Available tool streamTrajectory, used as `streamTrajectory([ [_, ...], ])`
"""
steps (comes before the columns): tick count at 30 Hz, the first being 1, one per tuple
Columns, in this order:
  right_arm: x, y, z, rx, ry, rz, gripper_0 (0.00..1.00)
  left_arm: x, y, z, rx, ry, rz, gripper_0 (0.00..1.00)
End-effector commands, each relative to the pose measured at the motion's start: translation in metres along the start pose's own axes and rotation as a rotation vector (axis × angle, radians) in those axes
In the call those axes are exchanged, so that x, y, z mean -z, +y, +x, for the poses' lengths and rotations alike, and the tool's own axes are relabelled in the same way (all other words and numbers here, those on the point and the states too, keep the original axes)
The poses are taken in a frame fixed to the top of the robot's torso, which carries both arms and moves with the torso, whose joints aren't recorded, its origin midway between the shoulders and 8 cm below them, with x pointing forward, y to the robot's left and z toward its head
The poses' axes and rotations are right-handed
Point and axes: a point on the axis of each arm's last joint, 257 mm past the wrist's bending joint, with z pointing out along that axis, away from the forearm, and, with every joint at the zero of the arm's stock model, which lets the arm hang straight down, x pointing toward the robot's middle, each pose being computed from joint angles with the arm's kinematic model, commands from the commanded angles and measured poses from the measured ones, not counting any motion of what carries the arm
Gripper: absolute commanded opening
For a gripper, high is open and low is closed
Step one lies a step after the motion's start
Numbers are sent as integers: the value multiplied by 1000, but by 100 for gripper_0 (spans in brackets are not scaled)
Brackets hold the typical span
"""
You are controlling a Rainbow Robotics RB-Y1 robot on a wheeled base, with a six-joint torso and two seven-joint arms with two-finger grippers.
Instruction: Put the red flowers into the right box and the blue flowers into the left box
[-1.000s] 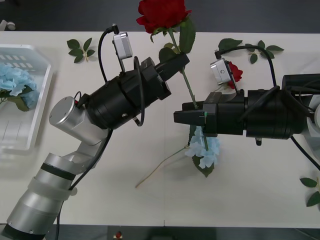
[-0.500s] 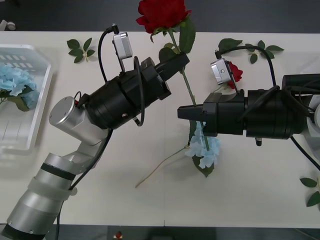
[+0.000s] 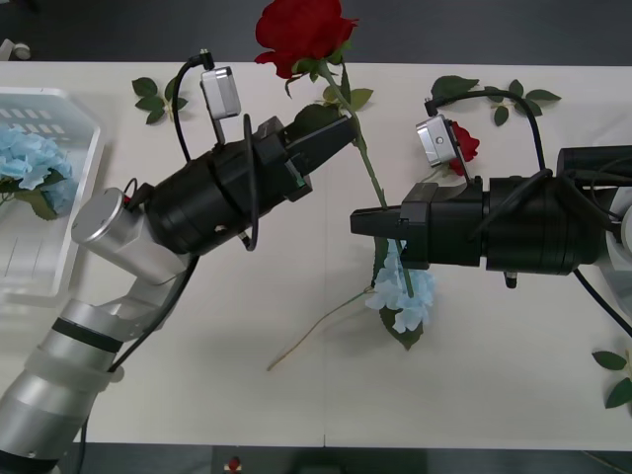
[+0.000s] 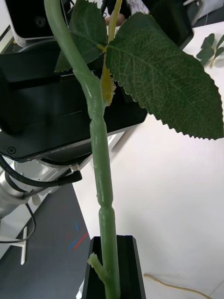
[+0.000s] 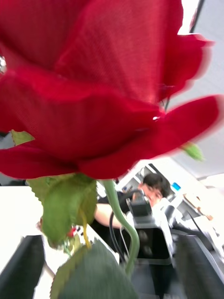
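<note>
One of the red flowers (image 3: pixel 301 30) is held up over the table, its stem (image 4: pixel 100 163) slanting down into my right gripper (image 3: pixel 363 221). That gripper is shut on the lower stem, in front of its black finger (image 4: pixel 126 266). My left gripper (image 3: pixel 341 126) is at the upper stem just below the bloom (image 5: pixel 102 79), with its fingers (image 5: pixel 21 266) spread apart and the stem and a leaf between them. A blue flower (image 3: pixel 405 296) lies on the table under the right gripper. Another blue flower (image 3: pixel 25 168) lies in the left box (image 3: pixel 77 207). A second red flower (image 3: pixel 464 144) lies behind the right wrist.
Loose green leaf sprigs lie at the back left (image 3: pixel 158 97), back right (image 3: pixel 499 97) and front right (image 3: pixel 617 380). A bit of the white right box (image 3: pixel 625 232) shows at the right edge behind the right arm. A thin bare stem (image 3: pixel 316 336) runs toward the table's front.
My left arm has drawn back to the left and the rose bloom has swung left with it. The right gripper has closed on the stem and stayed in place.
</note>
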Motion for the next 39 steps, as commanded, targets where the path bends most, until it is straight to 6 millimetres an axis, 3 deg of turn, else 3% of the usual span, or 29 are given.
streamTrajectory([
  [1, 0, 18, -28, 17, -61, -41, 0, 23, -10, -6, 6, 51, 40, 100],
  [5, 8, 15, -35, 19, -75, -34, 0, 52, -11, -1, 20, 97, 38, 100],
  [9, 21, 9, -40, 24, -80, -15, 0, 85, 2, 1, -13, 169, -15, 100],
  [14, 52, -7, -45, 36, -48, 46, 0, 129, 31, -5, -133, 319, -130, 100],
  [21, 104, -39, -47, -46, 24, 193, 0, 203, 87, -27, -264, 519, -322, 100],
  [25, 147, -74, -42, -127, 90, 323, 0, 240, 118, -37, -317, 665, -408, 100],
  [31, 208, -123, -31, -255, 151, 486, 0, 273, 150, -48, -337, 824, -513, 100],
  [39, 294, -189, -10, -396, 181, 718, 0, 290, 176, -53, -412, 994, -617, 100],
])
